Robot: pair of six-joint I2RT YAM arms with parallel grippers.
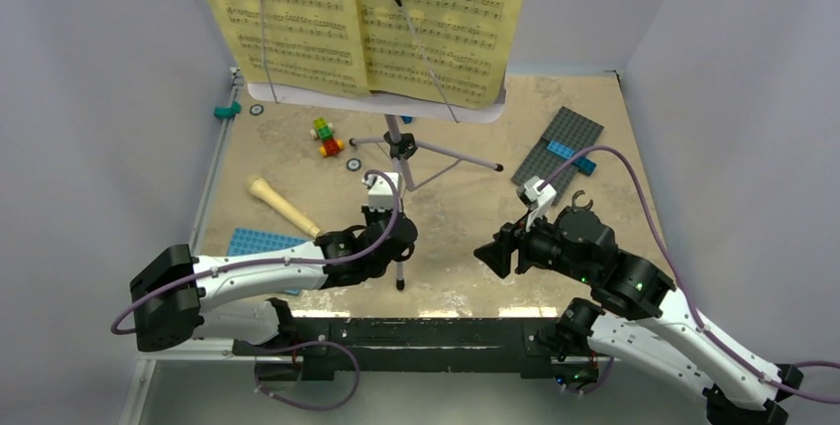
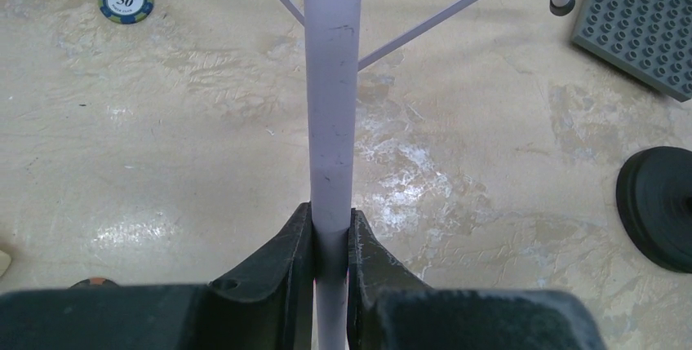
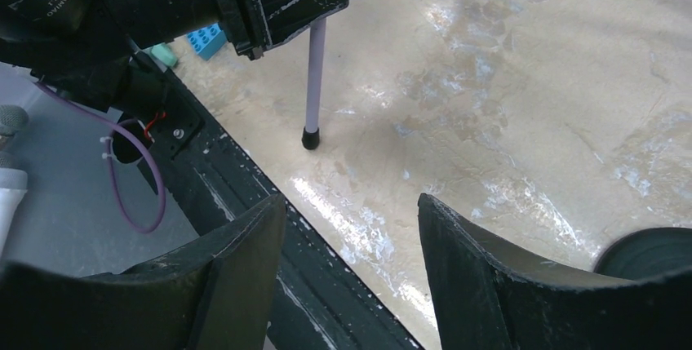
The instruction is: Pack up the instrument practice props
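Observation:
The tall tripod music stand [image 1: 400, 146] stands mid-table. Its pale lilac desk [image 1: 391, 105] carries yellow sheet-music pages [image 1: 362, 14]. My left gripper [image 1: 401, 244] is shut on the stand's near lilac leg [image 2: 330, 113], with both jaws pressed on it in the left wrist view [image 2: 330, 236]. The leg's black foot [image 3: 310, 139] rests on the table. My right gripper [image 1: 492, 255] is open and empty just right of that leg, high over the table's near edge [image 3: 351, 228]. The cream microphone [image 1: 282, 207] lies at the left. The black round mic-stand base [image 2: 657, 207] sits beside the right gripper [image 3: 653, 248].
A grey baseplate [image 1: 558, 143] with a blue brick lies at the back right, and a blue baseplate [image 1: 253, 242] lies by the left arm. Coloured bricks [image 1: 325, 136] and poker chips [image 1: 354, 164] lie under the stand. Grey walls close in three sides.

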